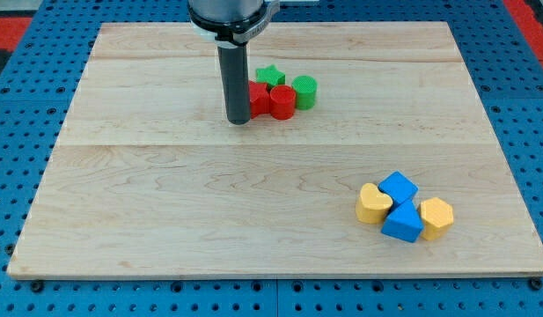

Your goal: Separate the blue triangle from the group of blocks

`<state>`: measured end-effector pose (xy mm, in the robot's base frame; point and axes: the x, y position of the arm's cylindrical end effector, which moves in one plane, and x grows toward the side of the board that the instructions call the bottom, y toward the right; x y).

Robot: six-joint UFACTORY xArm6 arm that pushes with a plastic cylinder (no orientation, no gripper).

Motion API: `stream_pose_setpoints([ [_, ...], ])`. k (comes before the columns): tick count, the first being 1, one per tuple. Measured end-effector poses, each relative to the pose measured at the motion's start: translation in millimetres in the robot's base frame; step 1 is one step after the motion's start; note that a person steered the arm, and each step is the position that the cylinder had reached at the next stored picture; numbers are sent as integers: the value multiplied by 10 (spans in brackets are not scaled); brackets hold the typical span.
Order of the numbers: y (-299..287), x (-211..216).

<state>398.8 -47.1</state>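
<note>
Your tip [238, 121] sat up near the view's top, right against the left side of a red block [259, 98], and that was the wrong cluster entirely! Beside it were a red cylinder [282, 101], a green star [270, 76] and a green cylinder [304, 92], all bunched together. No fingers to report on, you had just a bare rod, so nothing could be spread or pinched; pushing was the only play. Your target, the blue triangle [403, 223], waited well apart at the view's lower right, wedged between a yellow heart [372, 203] and a yellow hexagon [436, 216], with a blue cube [399, 187] touching it from above. Packed that tightly, it probably needed a push from the top side, sending it toward the board [209, 211]'s bottom edge, clear of its neighbours.
</note>
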Motion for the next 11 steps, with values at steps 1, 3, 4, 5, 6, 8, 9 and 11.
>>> stream_pose_setpoints([
  [1,0,0],
  [3,533,752],
  [4,913,982],
  [5,1839,670],
  [6,2627,333],
  [8,3257,1947],
  [9,2360,1862],
  [11,1114,1545],
])
